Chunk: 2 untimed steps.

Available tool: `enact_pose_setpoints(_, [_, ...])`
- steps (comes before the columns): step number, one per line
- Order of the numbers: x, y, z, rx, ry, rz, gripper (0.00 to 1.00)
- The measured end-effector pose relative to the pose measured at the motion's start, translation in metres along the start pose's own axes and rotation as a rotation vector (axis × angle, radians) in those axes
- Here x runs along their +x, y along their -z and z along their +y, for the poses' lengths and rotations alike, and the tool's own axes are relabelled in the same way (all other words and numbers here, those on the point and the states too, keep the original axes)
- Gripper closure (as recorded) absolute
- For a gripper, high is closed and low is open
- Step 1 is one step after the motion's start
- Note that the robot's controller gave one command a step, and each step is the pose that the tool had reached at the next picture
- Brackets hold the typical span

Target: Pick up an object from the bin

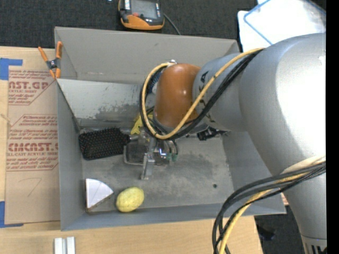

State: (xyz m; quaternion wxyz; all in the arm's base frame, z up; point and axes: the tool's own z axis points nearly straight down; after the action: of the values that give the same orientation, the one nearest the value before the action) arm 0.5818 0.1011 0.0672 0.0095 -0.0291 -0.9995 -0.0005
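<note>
My fingers (144, 169) sit low at mid-frame over bare floor of the grey metal bin (69, 115). Can't tell if they're spread or clenched; nothing visible between them. Nearest candidate: black ribbed rectangular pad (102, 143), just left of me, flat at the foot of the back slope. I'd shift left, centre across its narrow side, descend square. Yellow lumpy lemon-like ball (130, 199) and white wedge (97, 192) lie lower left, apart from me.

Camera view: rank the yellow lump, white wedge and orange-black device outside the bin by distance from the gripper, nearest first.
1. Yellow lump, near the bin's front wall, just below the gripper.
2. White wedge, front-left corner.
3. Orange-black device, outside the bin, beyond its far wall.
</note>
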Motion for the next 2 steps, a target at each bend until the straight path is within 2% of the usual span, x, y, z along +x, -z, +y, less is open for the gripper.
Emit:
enact_pose_setpoints(1, [0.0146, 0.0008, -0.0044, -0.003, 0.075, -0.015, 1.0])
enact_pose_setpoints(2, [0.0146, 0.0008, -0.0044, -0.003, 0.074, -0.015, 1.0])
